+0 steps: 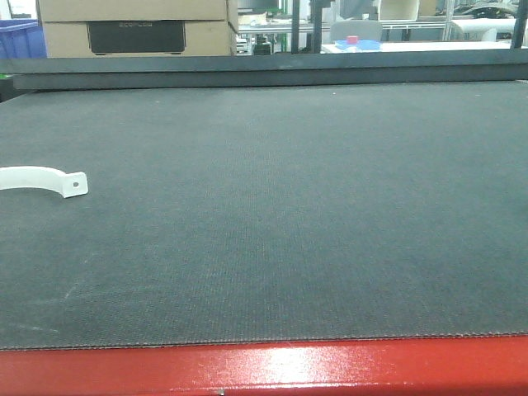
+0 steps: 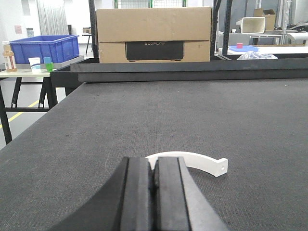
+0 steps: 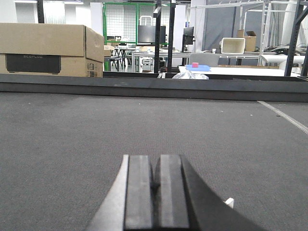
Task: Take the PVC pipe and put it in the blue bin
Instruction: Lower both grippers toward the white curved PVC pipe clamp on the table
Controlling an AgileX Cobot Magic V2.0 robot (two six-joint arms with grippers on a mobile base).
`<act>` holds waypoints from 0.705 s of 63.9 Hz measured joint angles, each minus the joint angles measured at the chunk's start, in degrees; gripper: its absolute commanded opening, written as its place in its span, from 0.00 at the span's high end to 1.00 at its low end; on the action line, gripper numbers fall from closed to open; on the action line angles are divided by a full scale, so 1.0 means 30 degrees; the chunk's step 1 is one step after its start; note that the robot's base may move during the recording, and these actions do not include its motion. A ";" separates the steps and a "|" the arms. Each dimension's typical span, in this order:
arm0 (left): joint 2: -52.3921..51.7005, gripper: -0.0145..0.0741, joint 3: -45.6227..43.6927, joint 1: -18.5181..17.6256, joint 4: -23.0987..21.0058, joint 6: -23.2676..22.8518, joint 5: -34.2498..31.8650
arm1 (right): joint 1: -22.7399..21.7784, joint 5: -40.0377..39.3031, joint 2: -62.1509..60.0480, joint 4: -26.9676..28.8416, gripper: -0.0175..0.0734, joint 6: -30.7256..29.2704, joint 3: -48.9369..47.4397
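The white PVC piece is lying flat on the dark mat at about 9 o'clock in the front view, with its far end running off the left edge. It is showing as a shallow arch: a thin, curved band ending in a flat tab, and 1 small hole is piercing that tab. Its smooth matte white is standing out sharply against the dark woven surface.

In the left wrist view the arch is sitting just beyond the left gripper, between 12 and 1 o'clock from the fingertips, with the tab pointing toward 3 o'clock. The 2 black fingers are pressing together with nothing between them.

The right gripper is likewise sitting closed and empty, low over bare mat. A small white corner is peeking out at 4 o'clock beside it; I cannot tell what it is.

The blue bin is standing on a side table at 10 o'clock in the left wrist view, well apart from the piece. A cardboard box is resting beyond the mat at 12 o'clock.
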 measured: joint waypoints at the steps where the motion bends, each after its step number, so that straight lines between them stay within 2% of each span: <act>1: 0.0000 0.96 0.0000 0.0000 0.0000 0.0000 0.0000 | 0.0000 0.0000 0.0000 0.0000 0.99 0.0000 0.0000; 45: 0.0000 0.96 0.0000 0.0000 0.0000 0.0000 -0.0449 | 0.0000 -0.0103 0.0000 0.0000 0.99 0.0000 0.0000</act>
